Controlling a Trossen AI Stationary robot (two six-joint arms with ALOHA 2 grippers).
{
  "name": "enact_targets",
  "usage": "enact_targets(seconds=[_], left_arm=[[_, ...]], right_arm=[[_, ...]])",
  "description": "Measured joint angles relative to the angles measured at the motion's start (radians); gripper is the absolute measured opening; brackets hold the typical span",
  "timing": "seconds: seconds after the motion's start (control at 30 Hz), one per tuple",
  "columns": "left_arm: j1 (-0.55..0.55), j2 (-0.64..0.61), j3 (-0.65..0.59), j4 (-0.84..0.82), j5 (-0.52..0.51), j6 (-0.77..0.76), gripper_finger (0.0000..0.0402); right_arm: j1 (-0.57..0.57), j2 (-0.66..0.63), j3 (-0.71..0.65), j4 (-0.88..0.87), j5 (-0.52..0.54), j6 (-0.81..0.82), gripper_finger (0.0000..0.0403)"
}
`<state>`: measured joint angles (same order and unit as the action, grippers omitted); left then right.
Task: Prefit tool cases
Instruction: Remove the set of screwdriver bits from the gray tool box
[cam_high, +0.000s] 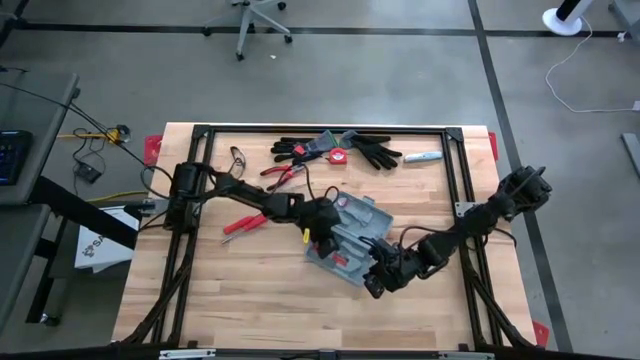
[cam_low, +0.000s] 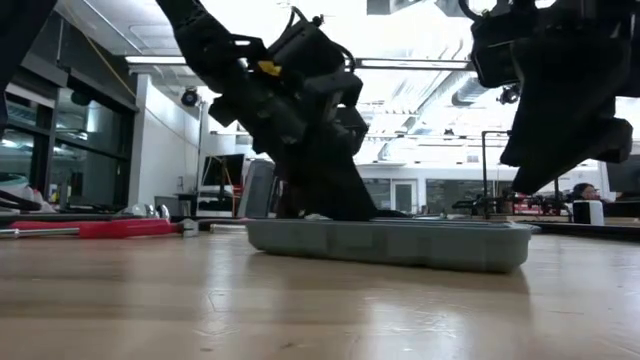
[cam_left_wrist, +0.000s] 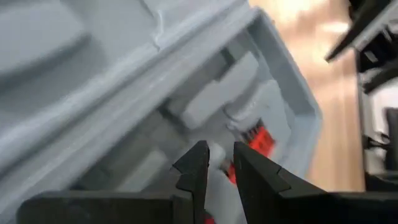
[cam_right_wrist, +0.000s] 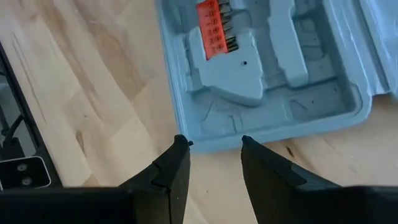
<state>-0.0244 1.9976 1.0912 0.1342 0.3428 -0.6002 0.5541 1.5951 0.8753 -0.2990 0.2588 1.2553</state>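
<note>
The grey-blue tool case (cam_high: 352, 240) lies open and flat on the wooden table, its moulded tray up and a red bit strip (cam_right_wrist: 214, 28) in one recess. My left gripper (cam_left_wrist: 221, 154) slants down into the tray from the table's left, its fingers nearly shut with a small red piece (cam_left_wrist: 229, 175) between them. My right gripper (cam_right_wrist: 214, 144) hangs open above the case's near right rim (cam_right_wrist: 214, 140), both fingertips at its outer side and clear of it in the low view (cam_low: 540, 150). My left gripper has a small red piece (cam_left_wrist: 209, 219) between its two fingers, reaching far back between them. The fingers slant down from the table's left over the case's tray (cam_left_wrist: 205, 112). What the piece is, and whether it touches the tray, I cannot tell.
Black gloves (cam_high: 372, 152), a red tape measure (cam_high: 338, 155), a white marker (cam_high: 423, 158), glasses (cam_high: 237, 158) and red-handled pliers (cam_high: 285, 172) lie along the far side. Another red-handled tool (cam_high: 243, 223) lies left of the case. A black frame (cam_high: 320, 130) borders the table.
</note>
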Motion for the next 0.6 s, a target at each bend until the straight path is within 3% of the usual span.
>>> enact_targets(seconds=[0.1,0.23,0.6], left_arm=[[-0.001,-0.021,0.002,-0.005,0.04,0.0,0.0069],[-0.013,-0.072,0.004,-0.03,0.022,0.03,0.0069],[-0.038,-0.256,0.004,-0.209,-0.173,0.11,0.0069]], right_arm=[[-0.01,0.0,0.0,0.002,0.0,-0.012,0.0133],[-0.03,-0.013,0.0,0.002,-0.005,-0.045,0.0133],[-0.107,-0.015,0.0,0.018,-0.081,-0.165,0.0133]])
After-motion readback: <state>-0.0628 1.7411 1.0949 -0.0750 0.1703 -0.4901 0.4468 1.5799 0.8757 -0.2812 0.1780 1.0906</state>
